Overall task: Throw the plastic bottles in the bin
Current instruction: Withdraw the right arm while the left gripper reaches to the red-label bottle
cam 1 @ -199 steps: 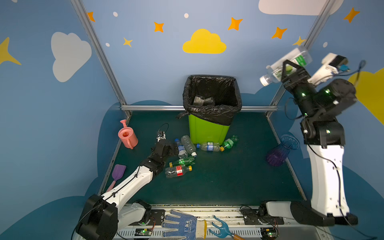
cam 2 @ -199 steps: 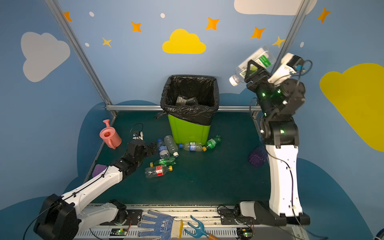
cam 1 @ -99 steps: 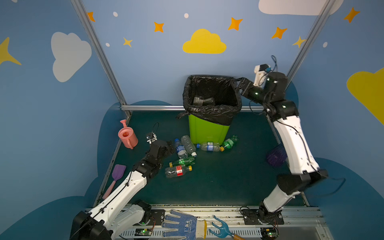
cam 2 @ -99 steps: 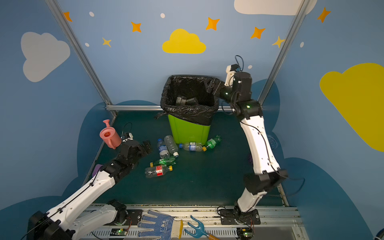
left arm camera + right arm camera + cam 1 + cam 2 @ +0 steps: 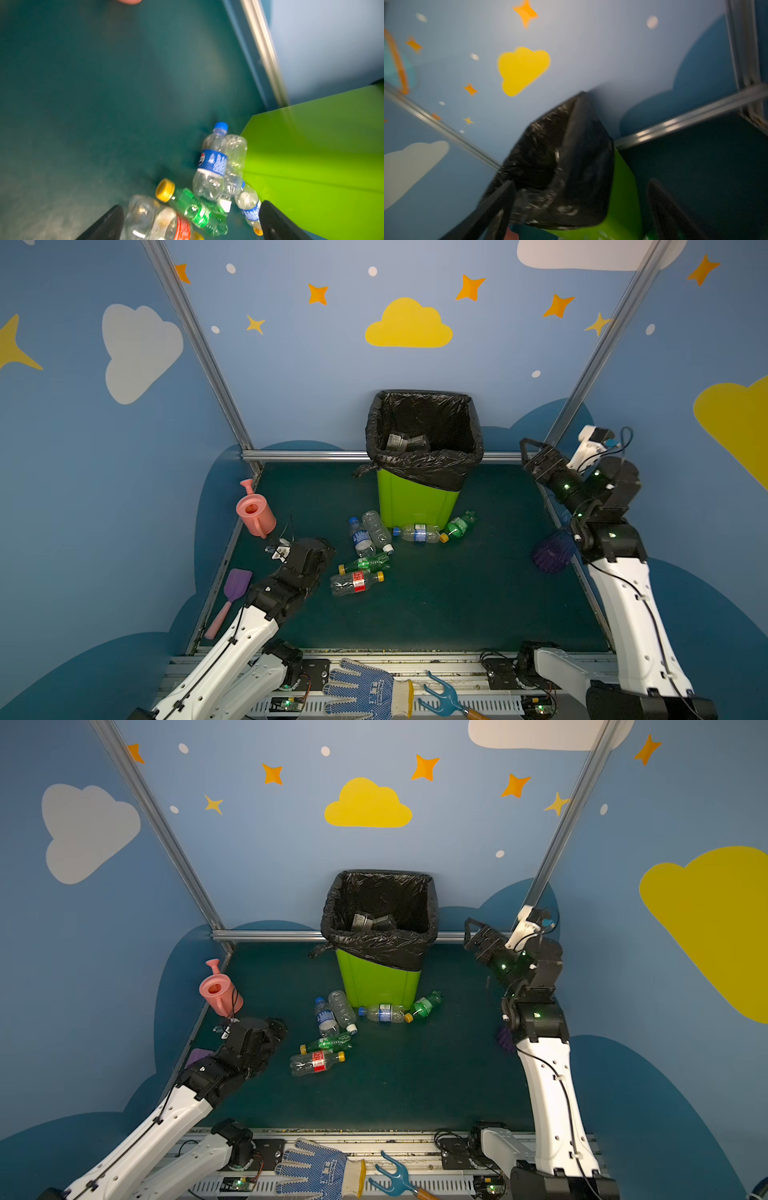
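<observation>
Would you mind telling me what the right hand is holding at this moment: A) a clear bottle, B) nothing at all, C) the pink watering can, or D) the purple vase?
B: the right hand is raised beside the bin, and the right wrist view shows its jaws wide apart with no bottle or other object gripped between them.

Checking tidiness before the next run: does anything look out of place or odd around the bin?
Six plastic bottles lie on their sides on the floor in front of the bin, not inside it. A purple vase stands upright by the right arm. A glove and hand rake sit on the front rail.
</observation>
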Robot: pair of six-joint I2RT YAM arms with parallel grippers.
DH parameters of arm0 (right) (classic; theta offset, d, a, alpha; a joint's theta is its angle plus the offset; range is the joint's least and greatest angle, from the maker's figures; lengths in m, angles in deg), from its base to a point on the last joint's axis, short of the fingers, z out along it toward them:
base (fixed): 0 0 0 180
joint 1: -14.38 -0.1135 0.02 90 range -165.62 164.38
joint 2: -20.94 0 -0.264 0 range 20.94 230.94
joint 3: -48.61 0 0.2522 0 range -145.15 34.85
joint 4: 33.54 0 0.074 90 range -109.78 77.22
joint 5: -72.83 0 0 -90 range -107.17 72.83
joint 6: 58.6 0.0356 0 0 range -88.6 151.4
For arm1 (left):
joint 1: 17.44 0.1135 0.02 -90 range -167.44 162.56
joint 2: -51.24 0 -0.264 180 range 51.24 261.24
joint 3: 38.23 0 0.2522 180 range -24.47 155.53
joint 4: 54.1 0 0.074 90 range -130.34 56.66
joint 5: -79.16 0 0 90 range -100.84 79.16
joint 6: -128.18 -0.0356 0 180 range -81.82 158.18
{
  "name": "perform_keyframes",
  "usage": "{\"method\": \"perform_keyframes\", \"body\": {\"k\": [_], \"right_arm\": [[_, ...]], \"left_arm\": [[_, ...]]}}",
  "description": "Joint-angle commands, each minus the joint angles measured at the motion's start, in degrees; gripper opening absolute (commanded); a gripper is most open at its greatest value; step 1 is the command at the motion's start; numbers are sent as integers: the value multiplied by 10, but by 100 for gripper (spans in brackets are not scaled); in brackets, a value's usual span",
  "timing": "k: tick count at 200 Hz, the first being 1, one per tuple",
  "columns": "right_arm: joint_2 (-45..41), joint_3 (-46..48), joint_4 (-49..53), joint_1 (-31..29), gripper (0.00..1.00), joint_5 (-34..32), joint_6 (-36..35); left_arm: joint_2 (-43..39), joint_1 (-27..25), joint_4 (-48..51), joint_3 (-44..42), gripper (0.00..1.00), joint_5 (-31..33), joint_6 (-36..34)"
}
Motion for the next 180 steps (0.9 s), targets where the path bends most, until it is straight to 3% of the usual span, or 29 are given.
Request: {"method": "perform_keyframes", "body": {"k": [1, 34, 56, 85, 125, 180], "right_arm": [[-33, 74, 16, 25, 98, 12, 32], [-56, 177, 15, 59, 98, 36, 56], [-60, 219, 9, 80, 98, 52, 66], [-47, 245, 9, 103, 98, 85, 71], [-44, 270, 25, 122, 97, 93, 72], [-51, 289, 30, 150, 98, 103, 71]], "left_arm": [[4, -17, 54, -21, 100, -37, 105], [2, -68, 4, -82, 100, -54, 255], [10, -103, 2, -88, 99, -26, 302], [36, -124, -23, -88, 99, -11, 321], [119, -126, -86, -85, 96, -51, 328], [191, -127, -123, -79, 82, -43, 326]]}}
